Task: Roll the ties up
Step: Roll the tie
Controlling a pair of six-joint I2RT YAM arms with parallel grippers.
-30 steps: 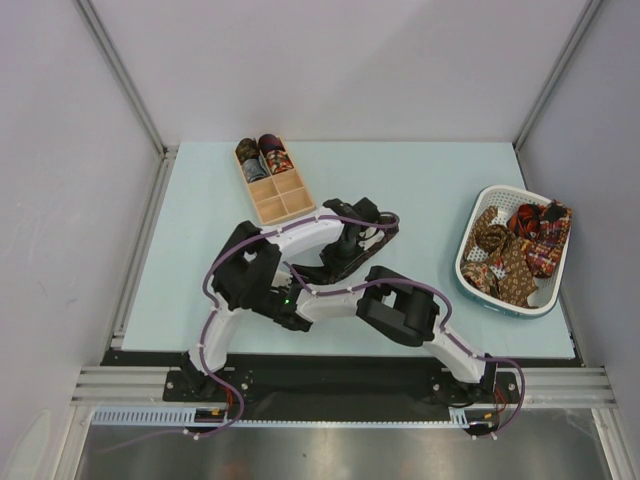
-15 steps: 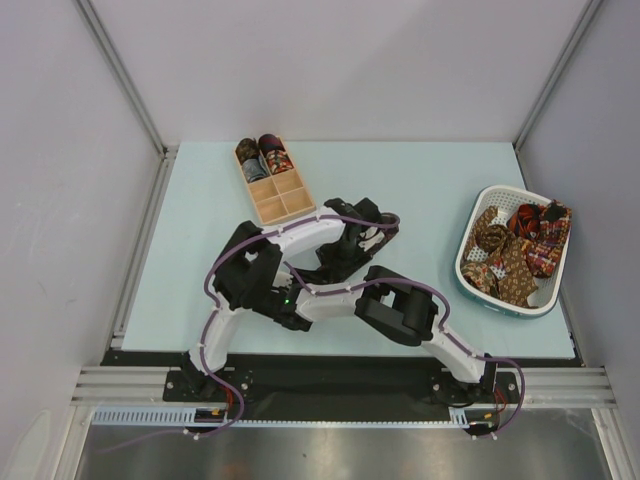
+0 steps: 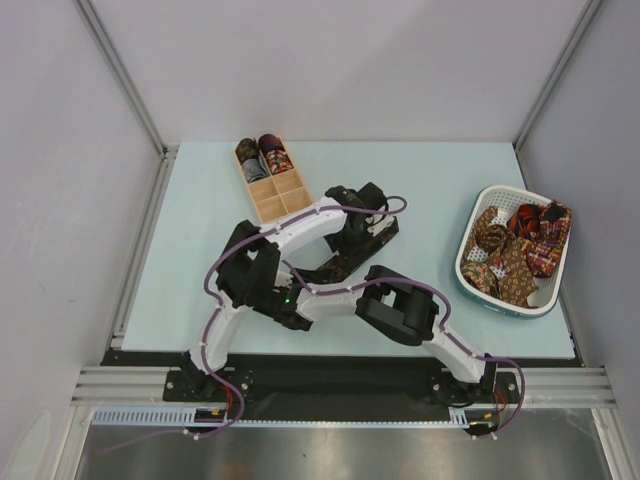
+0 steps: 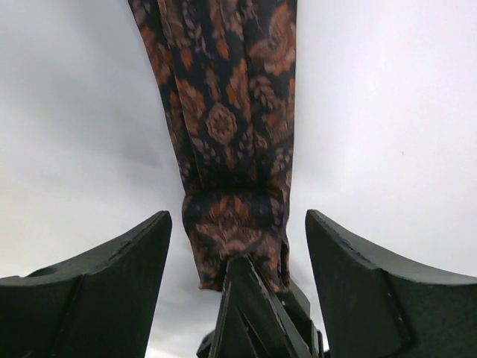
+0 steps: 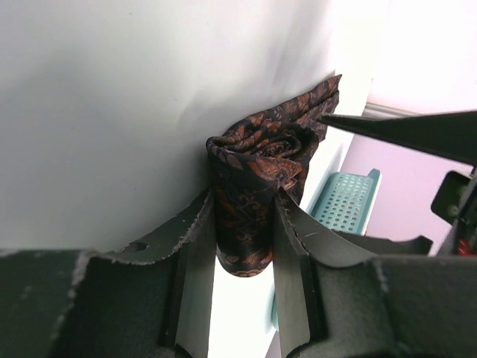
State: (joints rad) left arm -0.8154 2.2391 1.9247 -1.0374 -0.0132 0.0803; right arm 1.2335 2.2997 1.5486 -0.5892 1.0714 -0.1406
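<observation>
Tie: dark brown necktie with orange paisley print point(image 5: 257, 160), one end coiled, tail flat on the pale blue table point(image 3: 430, 190).
Right gripper point(image 5: 244, 200): pinches the coil.
Left gripper point(image 4: 238, 216): spread wide, straddling the tail, empty.
Technique: roll evenly, edges aligned, grip firm.

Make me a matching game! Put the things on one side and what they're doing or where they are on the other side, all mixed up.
Things:
1. left gripper
2. right gripper
3. white basket
4. wooden box

States:
A. has rolled ties in its far end
B. clamped on the coiled end of the dark tie
C. open, straddling the dark tie
D. full of loose ties, over on the right

Pairs: 1-C, 2-B, 3-D, 4-A
</observation>
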